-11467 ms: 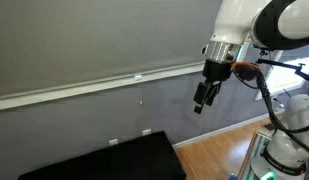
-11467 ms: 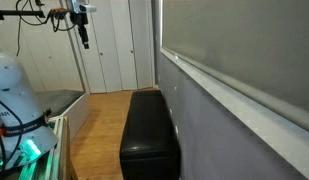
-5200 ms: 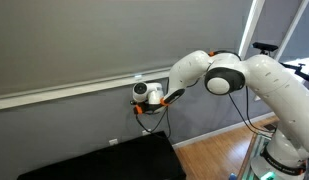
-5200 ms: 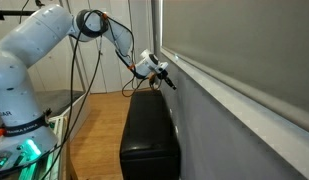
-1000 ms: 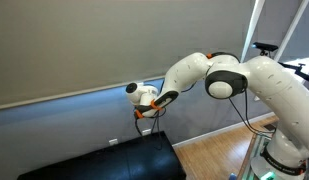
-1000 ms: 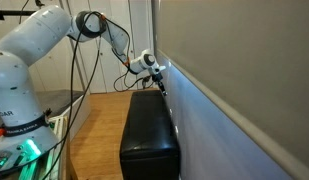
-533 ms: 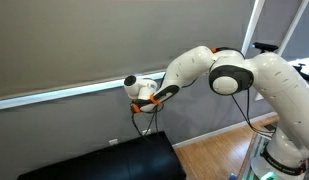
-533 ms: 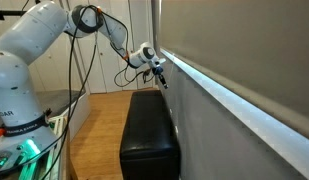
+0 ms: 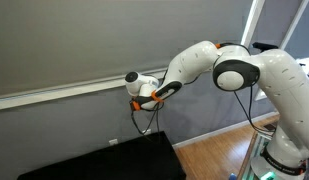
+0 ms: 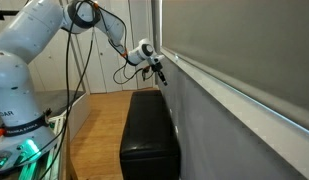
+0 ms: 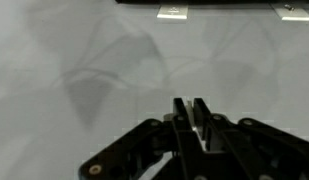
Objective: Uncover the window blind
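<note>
The window blind point(image 9: 94, 40) is a grey shade hanging over the wall, ending just above a white window sill point(image 9: 64, 91). It shows in both exterior views, blind point(image 10: 244, 50) and sill point(image 10: 234, 92). My gripper point(image 9: 134, 86) is below the sill, close against the wall point(image 10: 160, 68). In the wrist view the gripper point(image 11: 190, 103) is shut, with a thin white piece point(image 11: 190, 125) pinched between the fingers; it looks like the blind's pull. Grey surface fills the rest of that view.
A black padded bench point(image 9: 104, 160) point(image 10: 149, 130) stands on the wood floor against the wall, directly below the gripper. White closet doors point(image 10: 114, 50) are at the far end. Two wall outlets point(image 9: 112, 141) sit just above the bench.
Over the last second the gripper has moved up along the wall, staying shut, and the blind's bottom edge has risen a little with it.
</note>
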`<state>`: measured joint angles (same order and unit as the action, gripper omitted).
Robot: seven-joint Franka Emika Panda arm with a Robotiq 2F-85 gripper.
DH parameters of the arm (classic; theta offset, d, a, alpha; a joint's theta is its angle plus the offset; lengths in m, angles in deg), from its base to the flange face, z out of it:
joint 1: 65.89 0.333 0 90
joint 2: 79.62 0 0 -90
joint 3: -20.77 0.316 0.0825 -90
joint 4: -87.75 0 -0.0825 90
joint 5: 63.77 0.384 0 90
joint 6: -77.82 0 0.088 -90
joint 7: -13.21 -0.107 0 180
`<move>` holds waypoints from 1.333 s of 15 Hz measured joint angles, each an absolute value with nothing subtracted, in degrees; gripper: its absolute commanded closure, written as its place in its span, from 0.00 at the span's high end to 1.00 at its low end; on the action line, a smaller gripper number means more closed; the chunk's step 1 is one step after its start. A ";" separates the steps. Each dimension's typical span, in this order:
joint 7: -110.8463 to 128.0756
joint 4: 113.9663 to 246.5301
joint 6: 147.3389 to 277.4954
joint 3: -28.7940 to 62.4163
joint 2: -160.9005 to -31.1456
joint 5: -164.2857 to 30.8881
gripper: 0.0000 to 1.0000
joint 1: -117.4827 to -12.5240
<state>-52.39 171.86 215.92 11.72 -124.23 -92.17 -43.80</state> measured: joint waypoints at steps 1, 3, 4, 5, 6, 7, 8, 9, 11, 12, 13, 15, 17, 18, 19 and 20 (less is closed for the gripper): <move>-52.39 172.06 215.92 11.72 -124.19 -92.17 0.04 -43.83; -52.24 172.74 215.94 11.87 -124.17 -92.17 0.04 -43.77; -51.91 173.27 215.96 12.14 -124.09 -92.17 0.04 -43.67; -51.49 173.79 215.96 12.50 -124.00 -92.17 0.04 -43.50; -50.84 174.44 215.96 12.98 -123.81 -92.18 0.04 -43.26; -50.03 174.92 215.96 13.37 -123.52 -92.24 0.04 -42.92; -49.16 175.52 215.96 13.80 -123.04 -92.23 0.04 -42.54; -48.40 176.30 215.96 14.22 -122.38 -92.24 0.04 -42.12; -46.91 177.94 215.95 14.97 -120.88 -92.24 0.04 -41.23; -46.34 178.89 215.95 15.30 -120.01 -92.24 0.04 -40.74; -45.82 179.86 215.94 15.59 -119.12 -92.26 0.04 -40.26; -44.87 181.90 215.94 16.48 -117.16 -92.25 0.04 -39.63; -44.25 184.02 215.94 17.80 -115.14 -92.24 0.04 -39.41; -43.83 185.11 215.98 18.60 -114.05 -92.19 0.04 -39.39; -43.34 186.19 216.04 19.41 -112.94 -92.15 0.04 -39.41; -42.91 187.25 216.11 20.19 -111.80 -92.15 0.04 -39.40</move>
